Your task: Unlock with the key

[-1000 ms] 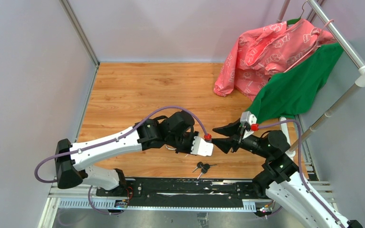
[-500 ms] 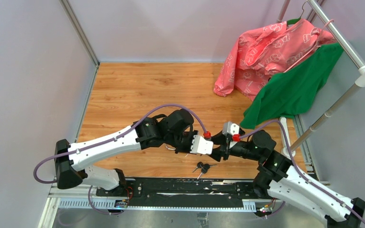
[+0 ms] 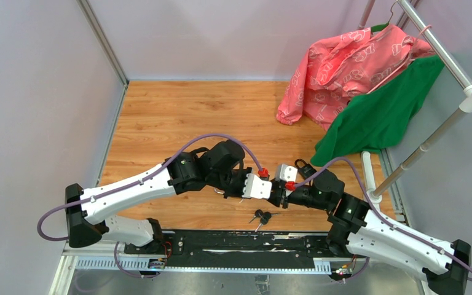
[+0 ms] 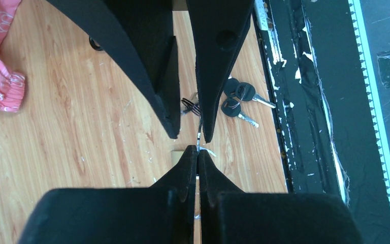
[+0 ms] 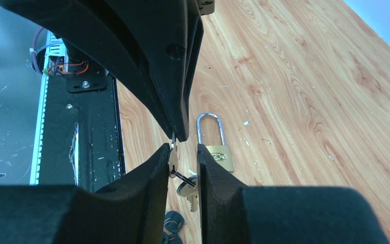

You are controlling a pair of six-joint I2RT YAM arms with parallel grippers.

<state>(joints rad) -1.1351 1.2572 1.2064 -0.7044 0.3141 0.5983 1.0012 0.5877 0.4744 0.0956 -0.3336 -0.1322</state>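
The left gripper (image 4: 197, 152) has its jaws pinched tight on the key (image 5: 173, 156), above the worktop (image 5: 310, 101). The right gripper (image 5: 184, 151) has its jaws narrowly apart around that key, and the padlock (image 5: 218, 152) lies flat on the worktop beneath

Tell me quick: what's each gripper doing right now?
Left gripper: closed, pinching a key.
Right gripper: open, fingers either side of that key, not clamped on it.
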